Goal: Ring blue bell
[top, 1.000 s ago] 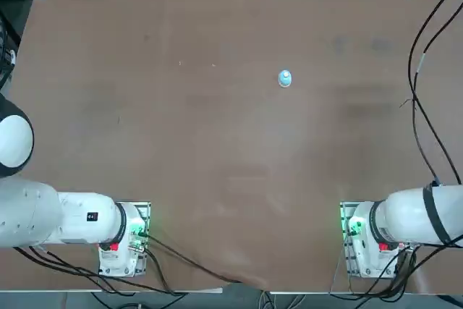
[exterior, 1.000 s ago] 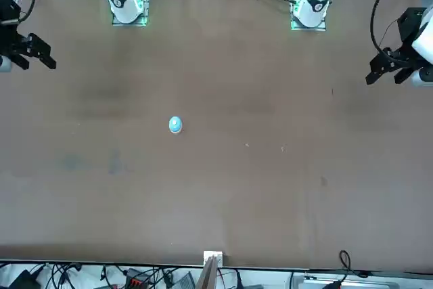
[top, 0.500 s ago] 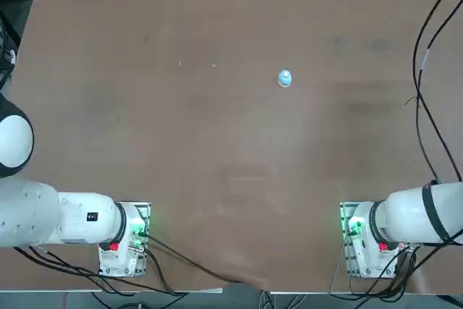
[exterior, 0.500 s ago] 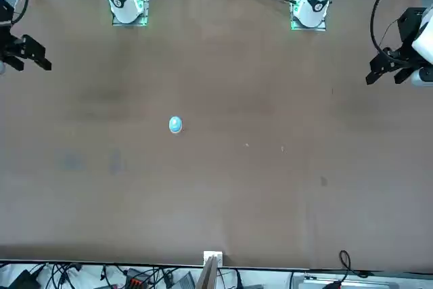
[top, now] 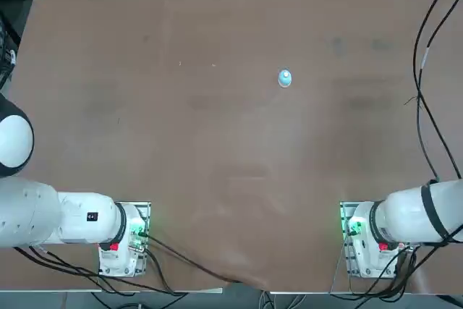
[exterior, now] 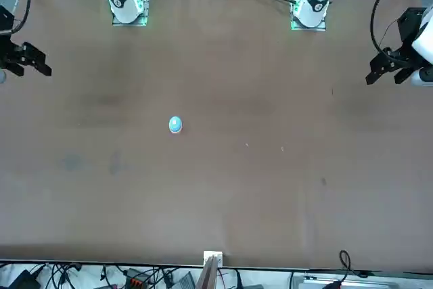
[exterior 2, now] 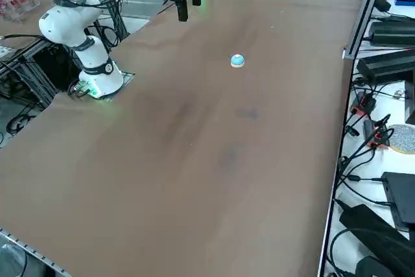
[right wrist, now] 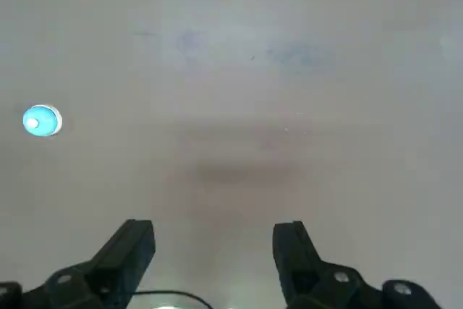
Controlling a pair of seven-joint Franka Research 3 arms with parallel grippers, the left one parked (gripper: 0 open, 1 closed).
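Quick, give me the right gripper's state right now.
Right gripper: open, holding nothing, up above the table and well clear of the blue bell.

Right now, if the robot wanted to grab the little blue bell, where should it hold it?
Probably around the round sides of the blue bell, coming straight down from above. It's a low dome sitting alone on the table. The right gripper is open, away from it.
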